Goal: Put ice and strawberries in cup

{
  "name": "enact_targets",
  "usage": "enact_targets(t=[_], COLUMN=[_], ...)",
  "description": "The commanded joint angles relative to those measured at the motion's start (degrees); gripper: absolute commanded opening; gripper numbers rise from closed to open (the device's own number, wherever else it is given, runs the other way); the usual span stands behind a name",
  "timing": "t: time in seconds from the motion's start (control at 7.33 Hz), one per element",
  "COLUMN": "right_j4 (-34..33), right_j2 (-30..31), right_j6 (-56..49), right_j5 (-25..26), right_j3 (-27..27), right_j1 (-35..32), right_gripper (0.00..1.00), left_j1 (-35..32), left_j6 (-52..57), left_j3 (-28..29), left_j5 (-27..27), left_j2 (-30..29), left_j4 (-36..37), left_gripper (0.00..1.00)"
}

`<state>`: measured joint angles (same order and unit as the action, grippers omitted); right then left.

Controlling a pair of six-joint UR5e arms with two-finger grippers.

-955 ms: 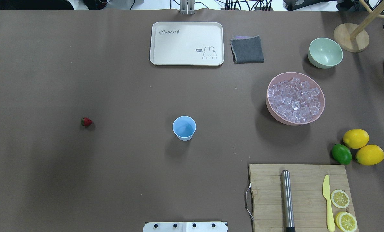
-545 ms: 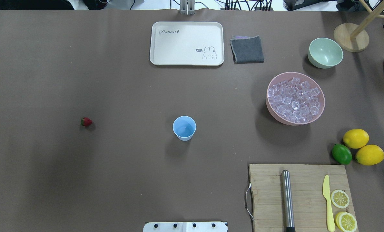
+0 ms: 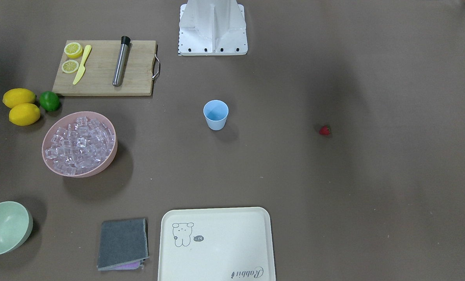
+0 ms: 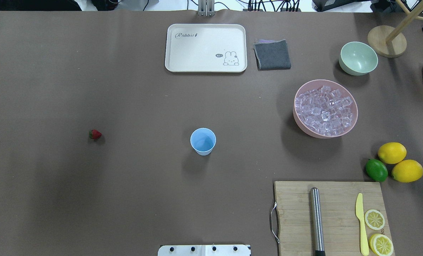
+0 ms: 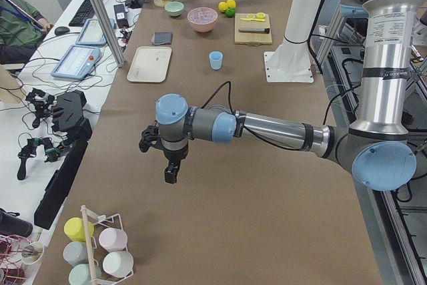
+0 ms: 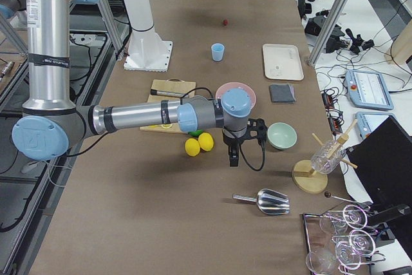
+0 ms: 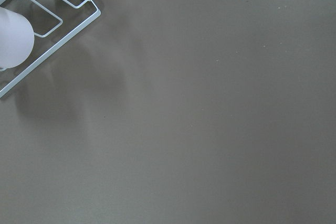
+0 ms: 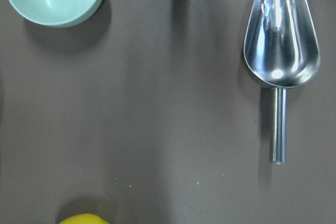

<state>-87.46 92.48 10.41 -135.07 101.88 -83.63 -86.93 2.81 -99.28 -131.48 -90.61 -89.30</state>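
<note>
The light-blue cup (image 4: 203, 141) stands upright and empty mid-table; it also shows in the front view (image 3: 216, 114). One small red strawberry (image 4: 95, 134) lies alone well to its left. The ice (image 4: 324, 110) fills a pink bowl (image 4: 300, 122) at the right. Neither gripper shows in the overhead view. My left gripper (image 5: 171, 175) hangs over bare table far out on my left, beyond the strawberry. My right gripper (image 6: 233, 158) hangs over the table's far right end, past the lemons. I cannot tell whether either is open or shut.
A metal scoop (image 8: 281, 45) lies under my right wrist, near a pale green bowl (image 4: 358, 58). Lemons (image 4: 391, 153), a lime (image 4: 376, 170), a cutting board (image 4: 296, 213), a tray (image 4: 183, 64) and a cloth (image 4: 272, 54) sit around. A wire cup rack (image 5: 100, 245) stands at the left end.
</note>
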Motion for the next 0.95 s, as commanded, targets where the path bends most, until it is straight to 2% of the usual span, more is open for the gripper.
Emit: enact_targets(t=[0.0,0.14,0.55,0.82], right_j4=[0.2,0.9,10.4,10.7], right_j2=[-3.6,-5.8,-8.6,-10.7], right_j6=[7.1,11.3,25.8,34.0], right_j5=[0.2,0.2,1.8,5.6], right_j3=[0.5,1.0,1.6,2.4], right_j1=[4.4,6.8,15.5,20.9], right_gripper=[0.99,0.99,0.99,0.99], left_j1=[0.0,0.0,0.0,0.0], left_j6=[0.0,0.0,0.1,0.1], left_j3=[0.0,0.0,0.0,0.1], left_j5=[0.0,0.0,0.0,0.1], left_j2=[0.0,0.0,0.0,0.2], left_j4=[0.0,0.0,0.0,0.0], left_gripper=[0.98,0.98,0.98,0.98])
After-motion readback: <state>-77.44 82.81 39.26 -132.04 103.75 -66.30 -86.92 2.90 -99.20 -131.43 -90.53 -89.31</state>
